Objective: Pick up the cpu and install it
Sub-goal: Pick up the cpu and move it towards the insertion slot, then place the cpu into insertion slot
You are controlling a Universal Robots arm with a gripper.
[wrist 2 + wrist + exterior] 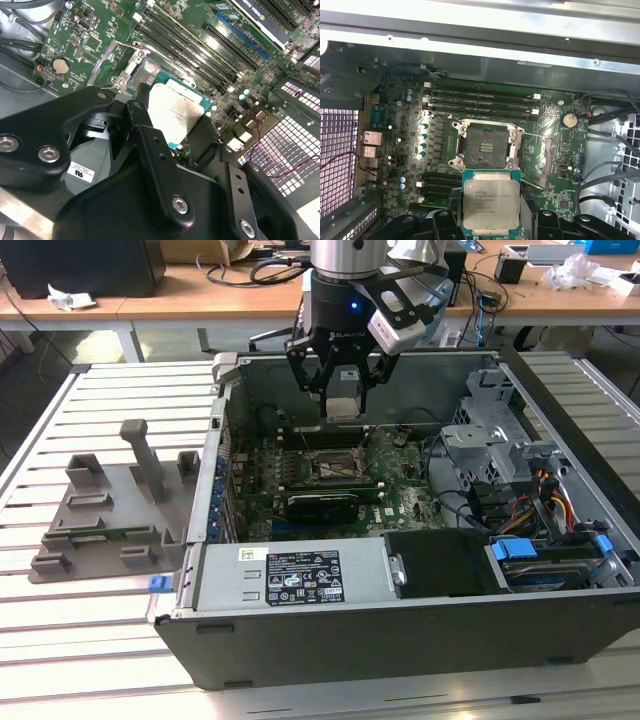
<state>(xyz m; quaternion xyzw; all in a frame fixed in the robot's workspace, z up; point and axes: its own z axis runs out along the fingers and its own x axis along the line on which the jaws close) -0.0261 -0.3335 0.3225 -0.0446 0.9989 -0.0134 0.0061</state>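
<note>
Gripper [492,221] pinched the cpu [491,202] between its fingers, metal top up. It hung clear above the motherboard [555,165], with the open socket [485,145] below and just off its edge, toward the far wall of the case [400,640]; seating not yet done.

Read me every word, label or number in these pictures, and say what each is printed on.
None can be read.
Silvery-grey flat square cpu, gripped by the black gripper: etched lines, too small.
Black label with white print on the grey metal power-supply box: too blurred.
Small white sticker beside the gripper's black links: too blurred.
</note>
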